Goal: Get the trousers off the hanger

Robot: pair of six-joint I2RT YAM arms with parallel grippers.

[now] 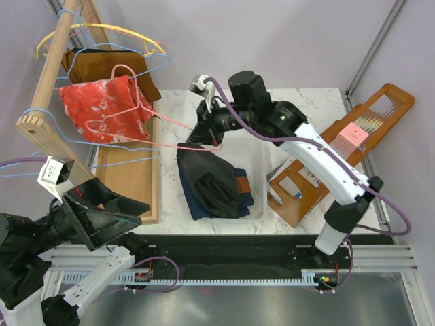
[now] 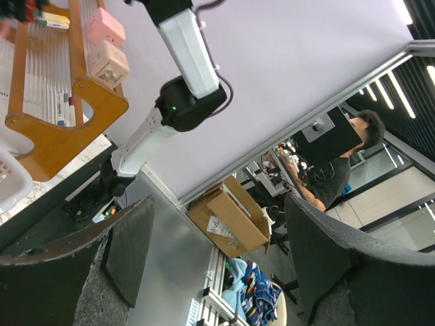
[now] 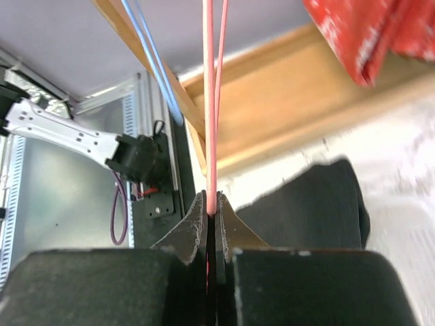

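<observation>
The marble-patterned table [image 1: 319, 102] carries a clear bin [image 1: 255, 163] (trousers [image 1: 214, 183] folded inside), a wooden stand base [image 1: 129, 180] and a brown rack [image 1: 391, 98].

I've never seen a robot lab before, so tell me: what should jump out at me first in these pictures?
The right gripper is pinched shut on a thin pink wire hanger at the middle of the scene. Close by, a black folded pair of trousers lies on a dark blue denim pair in a pale plastic bin. At the left, a red white-mottled cloth hangs from a slanted wooden rail.
</observation>
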